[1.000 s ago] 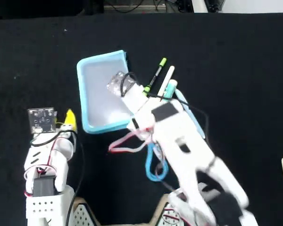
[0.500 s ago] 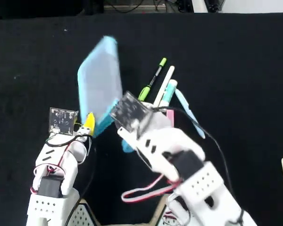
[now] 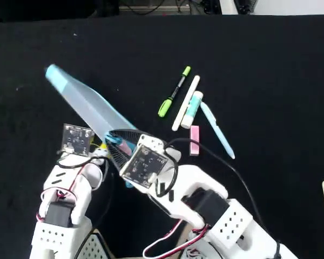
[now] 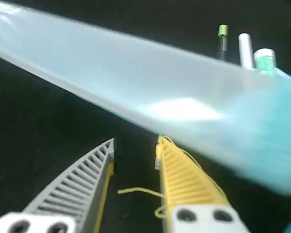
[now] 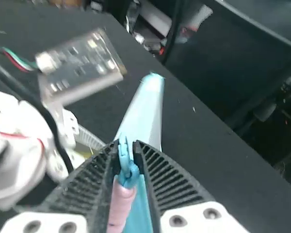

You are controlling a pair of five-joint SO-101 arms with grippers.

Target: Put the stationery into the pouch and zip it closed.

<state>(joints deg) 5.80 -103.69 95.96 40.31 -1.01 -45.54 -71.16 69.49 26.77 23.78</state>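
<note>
Overhead, the black cloth-covered worktop (image 3: 270, 65) carries a translucent plastic pouch with a light-blue border (image 3: 83, 105), lifted edge-on and slanting away toward 10 o'clock from the right end effector (image 3: 116, 143), which grips its near end. The left end effector (image 3: 101, 148) sits just beside that grip, at about 9 o'clock of it. The stationery lies loose on the cloth, well apart from the pouch at roughly 2 o'clock of the right end effector: a black pen with green ends (image 3: 173, 93), a slim white stick pen (image 3: 186, 102), a short teal-and-white glue stick (image 3: 192, 109), a pale blue pen (image 3: 217, 131) and a small pink eraser block (image 3: 194, 140). From the left wrist, the left end effector (image 4: 135, 145) has its grey finger and yellow finger spread apart with nothing between them, and the pouch (image 4: 136, 82) crosses just beyond the tips; the black pen (image 4: 222, 39), white stick pen (image 4: 246, 48) and glue stick (image 4: 266, 58) lie behind it. From the right wrist, the right end effector (image 5: 127, 153) has its black ribbed fingers pressed together on the blue edge of the pouch (image 5: 145, 109), which stands on edge pointing away over the worktop.
</note>
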